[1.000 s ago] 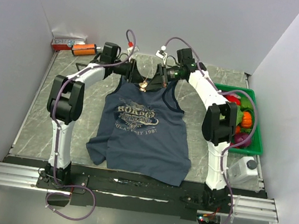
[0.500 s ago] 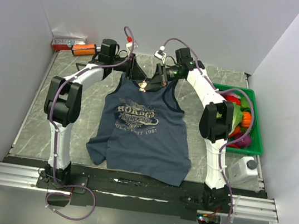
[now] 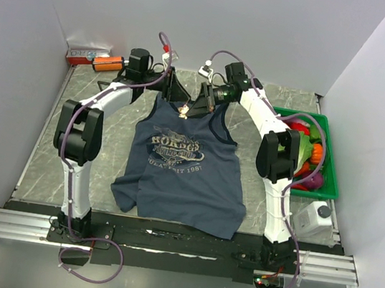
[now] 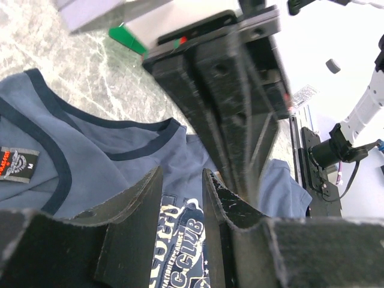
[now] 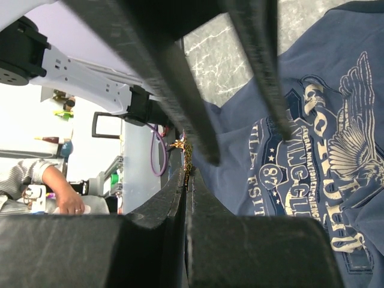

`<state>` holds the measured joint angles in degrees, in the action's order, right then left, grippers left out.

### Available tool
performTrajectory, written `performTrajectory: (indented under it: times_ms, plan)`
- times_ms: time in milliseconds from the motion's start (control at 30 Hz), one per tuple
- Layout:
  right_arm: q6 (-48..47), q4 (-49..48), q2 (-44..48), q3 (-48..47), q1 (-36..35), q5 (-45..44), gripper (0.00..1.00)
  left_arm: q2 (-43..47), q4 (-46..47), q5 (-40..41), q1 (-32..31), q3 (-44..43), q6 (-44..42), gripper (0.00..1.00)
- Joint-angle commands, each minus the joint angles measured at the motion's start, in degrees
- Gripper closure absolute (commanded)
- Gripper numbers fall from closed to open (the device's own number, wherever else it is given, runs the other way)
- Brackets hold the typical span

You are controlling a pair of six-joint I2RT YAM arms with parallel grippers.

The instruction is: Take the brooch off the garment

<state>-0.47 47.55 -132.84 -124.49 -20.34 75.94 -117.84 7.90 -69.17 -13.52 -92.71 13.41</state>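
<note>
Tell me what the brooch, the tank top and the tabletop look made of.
Tiny gold-tan brooch: probably metal, judging by its glint.
Navy-blue sleeveless tank top: soft knit fabric, matte; it wrinkles and drapes.
Grey veined tabletop: marble-look, smooth; stone or printed laminate, unclear.

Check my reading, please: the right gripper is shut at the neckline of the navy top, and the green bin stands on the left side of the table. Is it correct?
Not entirely: the green bin stands on the right side of the table, as the top external view shows. The rest holds.
</note>
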Motion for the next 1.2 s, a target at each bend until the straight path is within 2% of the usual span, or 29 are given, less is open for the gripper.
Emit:
performTrajectory:
  times_ms: [0,200,800,933,1000,1167]
  plan:
    - [0.4,-1.1,-0.9,-0.6,0.3,0.1,1.00,4.9,0.2,-0.8,-0.4,0.2,-1.6,0.62]
    - [0.4,-1.2,-0.9,-0.3,0.4,-0.2,1.00,6.7,-1.1,-0.4,-0.5,1.1,-2.4,0.62]
    - [0.4,-2.8,-1.0,-0.1,0.2,0.5,1.00,10.7,-13.1,1.6,-1.5,3.1,-12.5,0.61]
    - [0.4,-2.8,-0.8,-0.3,0.1,0.6,1.00,11.7,-12.3,1.9,-1.5,2.6,-11.5,0.61]
    - [0.4,-2.4,-0.8,-0.7,0.2,0.5,1.00,12.5,-11.7,2.5,-1.4,1.6,-10.1,0.60]
    - [-2.7,0.0,1.2,-2.8,0.0,-0.4,1.00,15.3,-12.6,7.7,-0.6,-0.6,-7.5,0.49]
